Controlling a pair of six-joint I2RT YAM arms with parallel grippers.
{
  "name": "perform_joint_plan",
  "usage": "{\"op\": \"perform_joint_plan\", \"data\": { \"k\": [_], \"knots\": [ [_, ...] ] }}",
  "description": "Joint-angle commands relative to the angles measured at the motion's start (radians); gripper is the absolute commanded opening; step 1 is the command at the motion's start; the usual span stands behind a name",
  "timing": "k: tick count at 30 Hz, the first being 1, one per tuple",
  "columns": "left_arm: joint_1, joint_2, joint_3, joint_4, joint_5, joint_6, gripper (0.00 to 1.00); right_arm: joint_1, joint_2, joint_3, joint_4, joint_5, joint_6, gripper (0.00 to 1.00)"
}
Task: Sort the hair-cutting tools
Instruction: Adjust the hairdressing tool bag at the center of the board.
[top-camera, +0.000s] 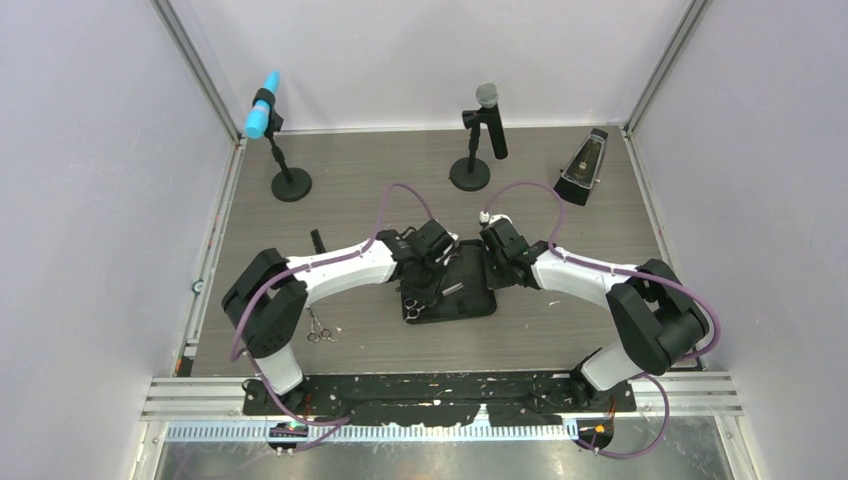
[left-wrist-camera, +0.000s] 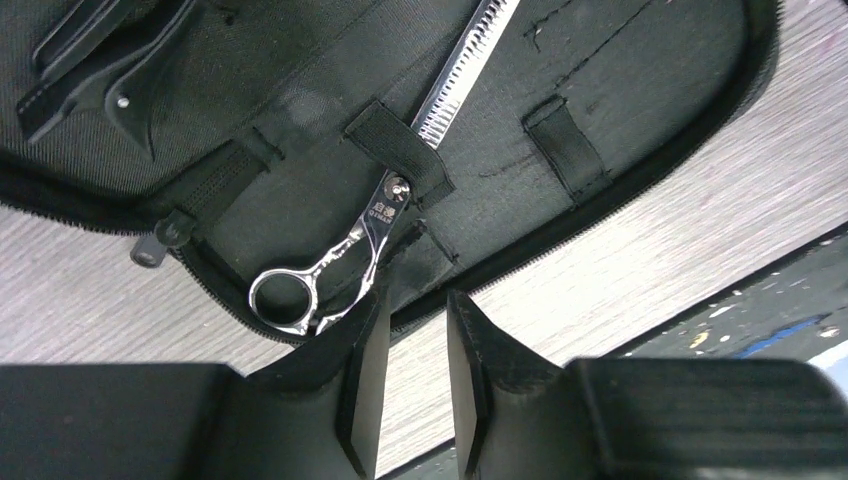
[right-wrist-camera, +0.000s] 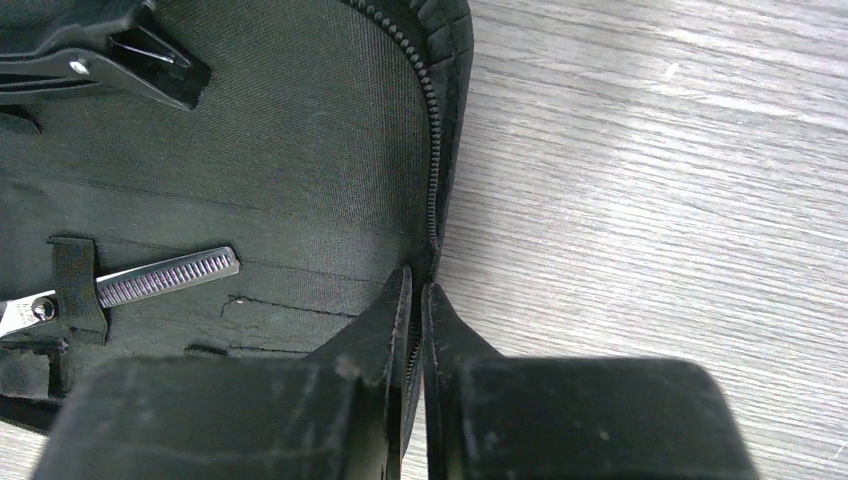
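1. Nearest the arm bases, the loose scissors (top-camera: 320, 333) lie on the table (top-camera: 560, 330) beside the left arm, well apart from the case. They are not yet sorted.
2. The left gripper (left-wrist-camera: 417, 300) hovers at the near rim of the open case (right-wrist-camera: 300, 150). Its jaws stand part open with nothing between them, and 1 finger is just beside a scissor ring.
3. That ring belongs to the thinning scissors (left-wrist-camera: 385, 215). They lie inside the case, tucked under a strap (left-wrist-camera: 395, 145) at the pivot, with the toothed blade pointing away.
4. The right gripper (right-wrist-camera: 417, 282) is pinched closed on the case's zip rim at its right edge, pinning it.
5. The step in hand looks like seating these scissors in their slot. To do it well:
   - keep the right pinch firm so the case cannot slide;
   - nudge the ring along the blade's line, not sideways, so the strap does not roll off;
   - keep the fingers low and clear of the zip teeth.
6. Once the ring sits inside the rim, the loose scissors are probably the next to fetch, and the free loop beside the strap looks like their place.
7. Farther in, a black clip (right-wrist-camera: 90, 60) lies in the case's far part.
8. Farthest back stand a blue microphone (top-camera: 264, 118) and a grey microphone (top-camera: 487, 120), well apart from the work.
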Motion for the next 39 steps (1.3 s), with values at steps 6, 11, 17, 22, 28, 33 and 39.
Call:
{"op": "perform_joint_plan", "data": {
  "k": [6, 11, 17, 22, 28, 33, 39],
  "knots": [
    [-0.012, 0.074, 0.079, -0.104, -0.031, 0.121, 0.25, 0.002, 0.013, 0.002, 0.032, -0.025, -0.003, 0.07],
    [-0.012, 0.088, 0.072, -0.096, -0.053, 0.156, 0.24, 0.000, 0.011, -0.001, 0.035, -0.027, -0.004, 0.07],
    [-0.015, 0.106, 0.074, -0.087, -0.051, 0.202, 0.24, -0.002, 0.010, -0.003, 0.039, -0.035, -0.005, 0.07],
    [-0.025, 0.120, 0.082, -0.072, -0.039, 0.272, 0.07, -0.004, 0.009, -0.006, 0.049, -0.048, -0.007, 0.07],
    [-0.054, 0.125, 0.108, -0.051, -0.018, 0.441, 0.00, -0.005, 0.003, -0.020, 0.096, -0.095, -0.035, 0.05],
    [-0.071, 0.135, 0.131, -0.063, 0.032, 0.581, 0.00, -0.011, -0.022, -0.032, 0.133, -0.175, -0.079, 0.05],
    [-0.086, 0.132, 0.145, -0.097, 0.054, 0.671, 0.00, -0.053, -0.066, -0.059, 0.192, -0.302, -0.122, 0.05]
  ]
}}
